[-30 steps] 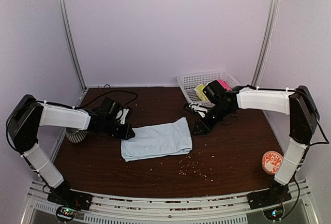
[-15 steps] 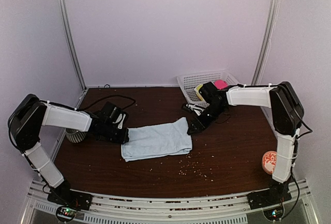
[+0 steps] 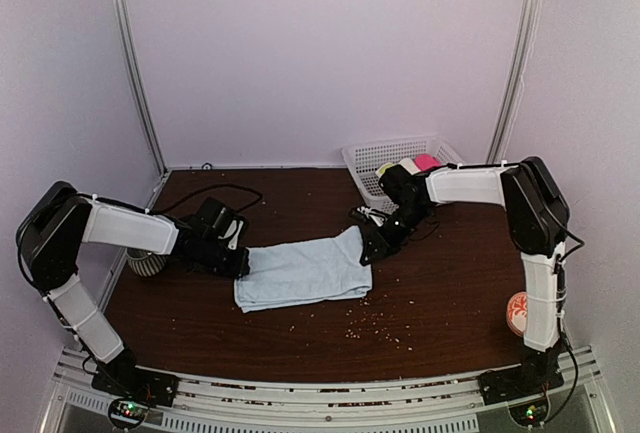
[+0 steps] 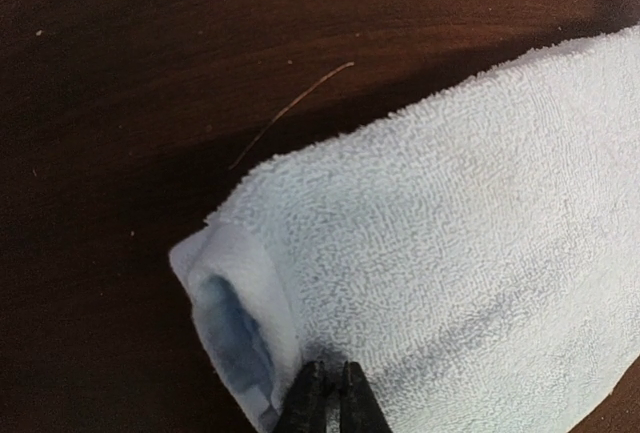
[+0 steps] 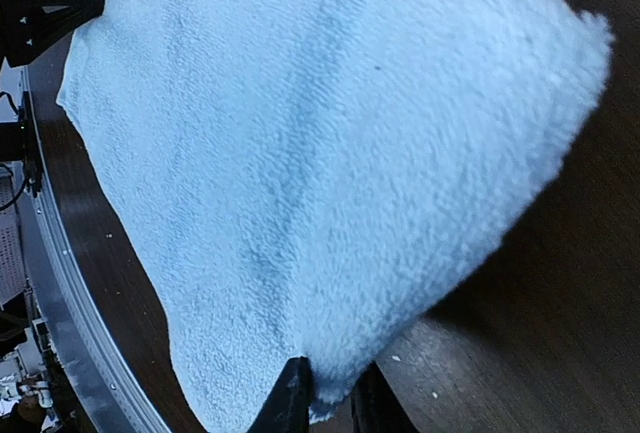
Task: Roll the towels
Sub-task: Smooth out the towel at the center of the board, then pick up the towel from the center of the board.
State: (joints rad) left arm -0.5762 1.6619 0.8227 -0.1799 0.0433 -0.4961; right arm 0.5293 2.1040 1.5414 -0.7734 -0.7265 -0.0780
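No writing, number, brand or sign can be read in any of the three views. The only marking that shows is a white pattern on a round orange disc [image 3: 514,310] near the right edge of the desk [image 3: 450,293]. In the overhead view it is partly hidden and too small to tell whether it holds any letters.

Pale lilac walls [image 3: 320,53] enclose a dark wooden table [image 3: 450,293].
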